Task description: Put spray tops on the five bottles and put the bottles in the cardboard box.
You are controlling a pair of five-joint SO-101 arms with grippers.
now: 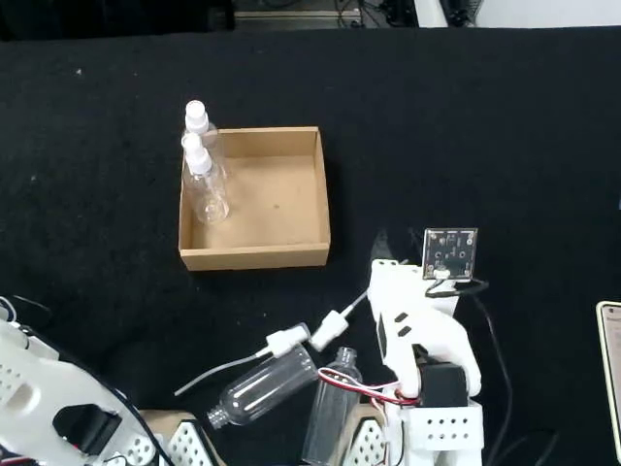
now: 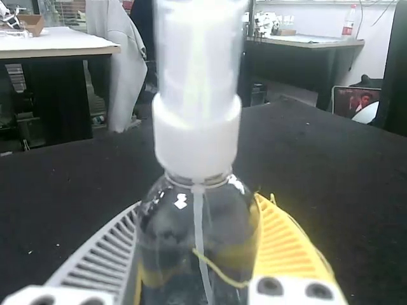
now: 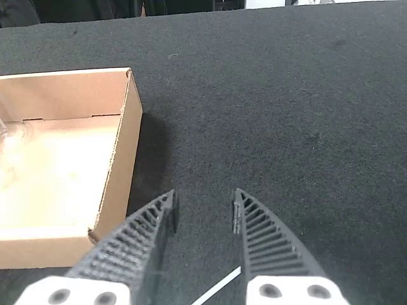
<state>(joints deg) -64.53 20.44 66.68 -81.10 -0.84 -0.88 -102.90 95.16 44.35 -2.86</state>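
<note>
My left gripper (image 2: 200,213) is shut on a clear bottle (image 2: 191,248) that carries a white spray top (image 2: 197,127), held between a white and a yellow finger. My right gripper (image 3: 203,200) is open with nothing between its fingers, over the cloth just off the front right corner of the cardboard box (image 3: 121,159). Two topped bottles (image 1: 206,184) are in the box (image 1: 291,254) at its left wall. Near the front edge lie two clear bottles (image 1: 267,386) (image 1: 330,413) and two loose spray tops (image 1: 286,341) (image 1: 330,328) with thin tubes.
The right arm's white body (image 1: 422,330) sits right of the lying bottles; the left arm (image 1: 49,408) fills the front left corner. Ridged white and tan pieces (image 1: 189,442) (image 1: 367,435) show at the front edge. A flat device (image 1: 611,359) lies at the right edge.
</note>
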